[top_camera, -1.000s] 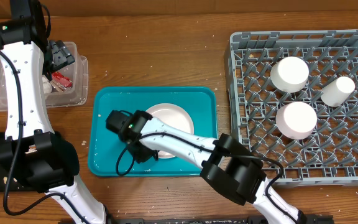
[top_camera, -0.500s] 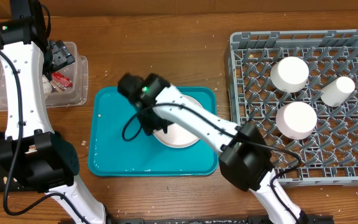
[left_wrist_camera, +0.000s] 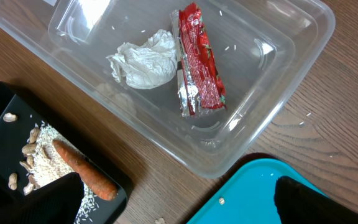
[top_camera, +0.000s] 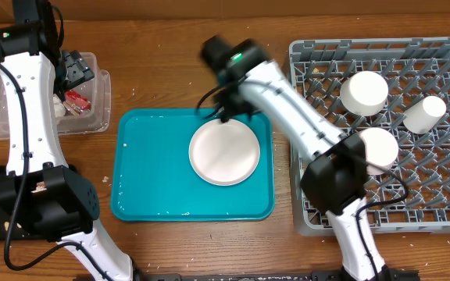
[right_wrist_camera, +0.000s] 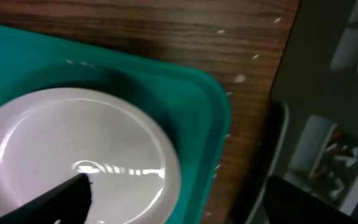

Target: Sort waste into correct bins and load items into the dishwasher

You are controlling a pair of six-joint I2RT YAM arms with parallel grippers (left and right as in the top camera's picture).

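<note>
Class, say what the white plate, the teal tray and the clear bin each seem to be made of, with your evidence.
Plate: likely glazed ceramic or hard plastic; glossy, with sharp light reflections. Teal tray: probably moulded plastic; uniform colour, rounded rim, smooth sheen. Clear bin: transparent plastic; wood shows through its walls.

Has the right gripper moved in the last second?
Yes. The right gripper went from the left of the teal tray, across the plate, to its far edge.

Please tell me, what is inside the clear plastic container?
A crumpled white tissue and a red foil wrapper lie inside the clear container. From overhead, the left arm covers part of it.
</note>
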